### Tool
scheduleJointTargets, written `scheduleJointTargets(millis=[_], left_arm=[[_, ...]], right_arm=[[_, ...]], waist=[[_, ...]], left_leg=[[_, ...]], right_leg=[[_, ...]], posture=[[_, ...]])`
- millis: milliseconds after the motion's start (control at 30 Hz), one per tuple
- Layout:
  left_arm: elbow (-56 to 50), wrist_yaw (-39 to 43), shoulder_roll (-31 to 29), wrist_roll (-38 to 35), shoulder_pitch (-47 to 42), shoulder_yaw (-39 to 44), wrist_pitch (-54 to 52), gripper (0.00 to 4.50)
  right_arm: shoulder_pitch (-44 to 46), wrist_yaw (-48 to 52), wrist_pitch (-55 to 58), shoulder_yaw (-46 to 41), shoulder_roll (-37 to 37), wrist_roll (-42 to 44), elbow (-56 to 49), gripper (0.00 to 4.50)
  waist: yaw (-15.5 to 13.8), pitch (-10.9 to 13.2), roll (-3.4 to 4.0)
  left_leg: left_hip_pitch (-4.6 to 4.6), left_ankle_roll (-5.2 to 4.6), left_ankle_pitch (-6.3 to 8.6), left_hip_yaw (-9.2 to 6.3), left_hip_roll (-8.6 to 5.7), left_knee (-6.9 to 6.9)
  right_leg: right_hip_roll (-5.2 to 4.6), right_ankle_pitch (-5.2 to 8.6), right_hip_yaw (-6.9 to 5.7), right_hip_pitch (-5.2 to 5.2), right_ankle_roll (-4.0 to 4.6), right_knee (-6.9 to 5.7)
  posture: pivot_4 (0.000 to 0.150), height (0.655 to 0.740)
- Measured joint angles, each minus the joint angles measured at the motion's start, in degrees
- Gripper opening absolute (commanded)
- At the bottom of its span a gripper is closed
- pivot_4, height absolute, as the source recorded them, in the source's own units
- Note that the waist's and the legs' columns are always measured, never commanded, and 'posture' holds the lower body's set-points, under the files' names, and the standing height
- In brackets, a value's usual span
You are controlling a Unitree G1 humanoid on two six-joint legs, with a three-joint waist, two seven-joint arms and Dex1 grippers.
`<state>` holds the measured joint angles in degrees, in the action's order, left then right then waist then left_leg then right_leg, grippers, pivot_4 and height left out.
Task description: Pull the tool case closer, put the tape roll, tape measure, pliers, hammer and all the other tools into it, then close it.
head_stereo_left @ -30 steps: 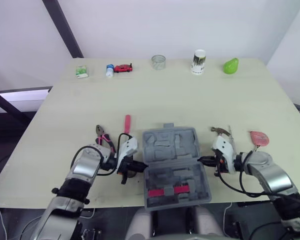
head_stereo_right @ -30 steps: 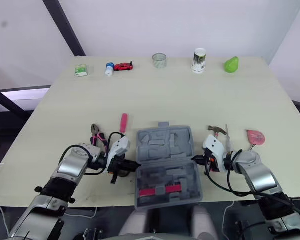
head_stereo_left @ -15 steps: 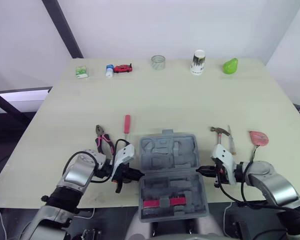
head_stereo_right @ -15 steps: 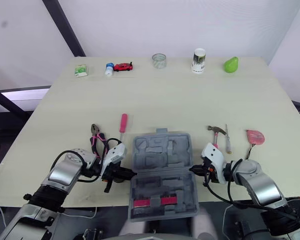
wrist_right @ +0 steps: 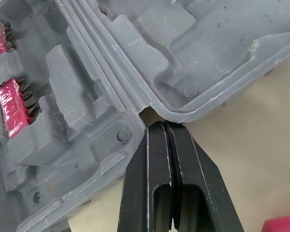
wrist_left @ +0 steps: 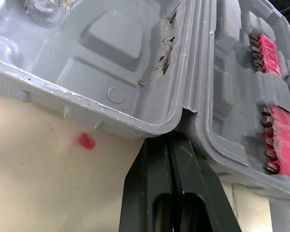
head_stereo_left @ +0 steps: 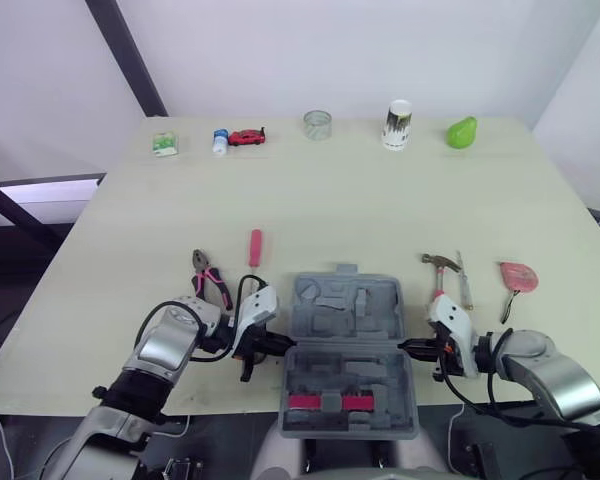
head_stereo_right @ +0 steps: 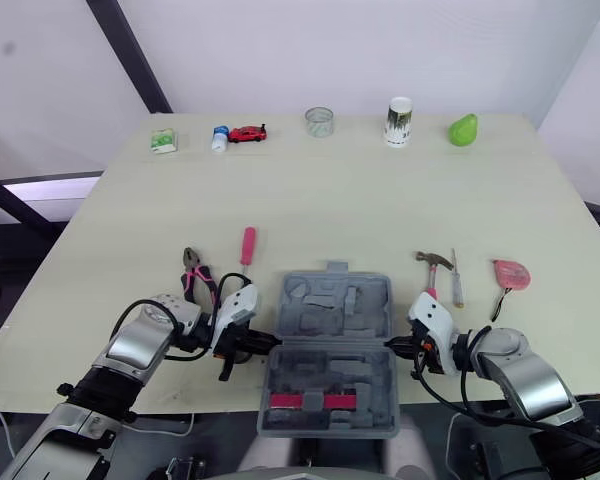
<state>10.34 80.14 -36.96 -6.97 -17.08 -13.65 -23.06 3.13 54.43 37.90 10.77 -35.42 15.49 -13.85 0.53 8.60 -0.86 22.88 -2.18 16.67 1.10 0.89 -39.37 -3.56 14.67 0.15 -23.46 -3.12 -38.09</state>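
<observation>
Counter [head_stereo_left: 380,210] holds everything, and the case [head_stereo_left: 345,345] lies open on it, right between the two sets of fingers and close to the front edge. It looks near enough, so the pulling part seems about done.

The left fingers [wrist_left: 159,150] are pressed flat together with nothing in them. Their tips poke into the notch where the two halves of the case join. The right fingers [wrist_right: 157,140] are pressed together and empty too, with their tips at the same notch on the other side. Pushing in from both sides like this likely lets them drag the case straight, so it does not turn.

The tools are not in the case yet. The hammer [head_stereo_left: 440,270] lies just beyond the right fingers. The pliers [head_stereo_left: 208,278] lie just beyond the left fingers, with the screwdriver [head_stereo_left: 254,247] next to them. The tape measure [head_stereo_left: 518,274] sits past the right fingers, on their outer side. The tape roll [head_stereo_left: 317,124] is far beyond both, at the back edge.
</observation>
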Motion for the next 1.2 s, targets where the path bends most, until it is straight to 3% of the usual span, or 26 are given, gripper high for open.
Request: scheduleJointTargets(millis=[767,1200], left_arm=[[-1.2,-1.8,-1.1,0.0,0.9,-1.6,3.3,0.03],[-12.2,-6.6,-4.7,0.5,4.5,-2.4,-3.4,0.03]], right_arm=[[-1.6,-1.0,0.5,0.0,-1.4,0.9,-1.4,0.00],[-2.2,-1.5,0.7,0.0,-2.0,1.9,-2.9,0.00]], waist=[[0.0,0.0,0.02],[0.1,0.0,0.02]], left_leg=[[-0.04,0.00,0.00,0.00,0.00,0.00],[-0.05,0.00,0.00,0.00,0.06,0.01]], right_leg=[[0.00,0.00,0.00,0.04,0.00,0.01],[0.04,0.00,0.02,0.03,0.00,0.01]], posture=[[0.150,0.7400],[0.150,0.7400]])
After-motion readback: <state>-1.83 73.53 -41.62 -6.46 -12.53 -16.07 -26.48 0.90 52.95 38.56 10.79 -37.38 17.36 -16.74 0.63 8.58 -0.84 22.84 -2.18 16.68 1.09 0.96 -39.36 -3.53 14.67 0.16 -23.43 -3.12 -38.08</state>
